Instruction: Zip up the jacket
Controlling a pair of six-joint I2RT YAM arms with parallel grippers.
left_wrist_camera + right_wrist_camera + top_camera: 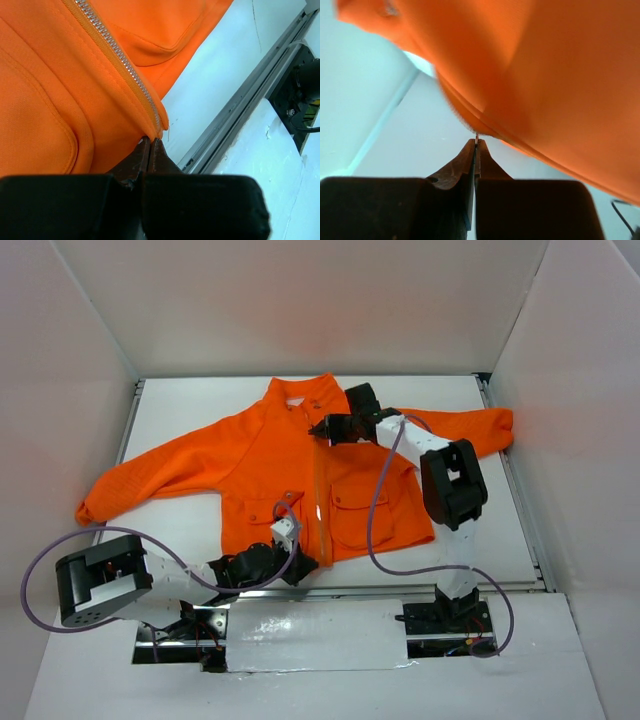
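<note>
The bright orange jacket [260, 455] lies flat on the white table, collar at the far side and sleeves spread out. Its pale zipper [320, 502] runs down the centre and looks closed along the lower part [115, 55]. My left gripper [300, 566] is shut on the bottom hem at the zipper's lower end [150, 140]. My right gripper [318, 428] is at the upper chest below the collar, shut on a thin metal zipper pull [476, 136] between its tips [476, 142]. Lifted orange fabric [545, 75] hangs below it.
White walls enclose the table on three sides. A metal rail [235, 105] runs along the table's near edge just beyond the hem. A purple cable [380, 530] loops over the jacket's right pocket. The arm bases and a white plate [315, 635] sit at the front.
</note>
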